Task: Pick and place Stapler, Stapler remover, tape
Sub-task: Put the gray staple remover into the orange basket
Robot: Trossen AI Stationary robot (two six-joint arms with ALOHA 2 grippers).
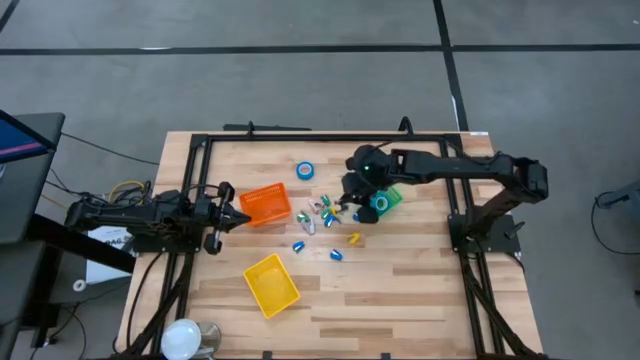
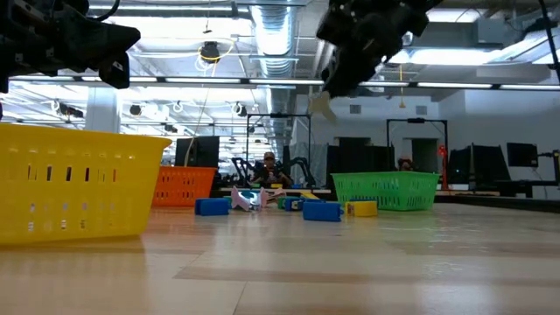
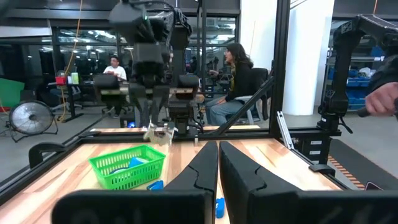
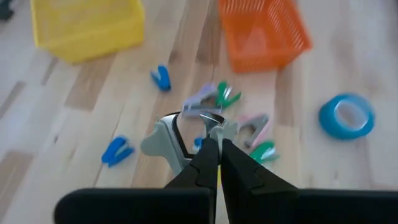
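yellow bin (image 2: 70, 184) near | orange bin (image 2: 184, 185), green bin (image 2: 385, 190) far

The right arm reaches in from the table's (image 1: 400, 290) right side, elbow bent, its wrist hanging above the table's middle. The right gripper (image 4: 214, 138) points down, raised clear of the tabletop, its two dark fingers pressed together on a pale stapler remover (image 4: 177, 138) that dangles from the tips. The left arm lies folded low at the table's left edge, stretched level toward the centre. The left gripper (image 3: 218, 163) sits just inside that edge, fingers closed against each other, holding nothing.
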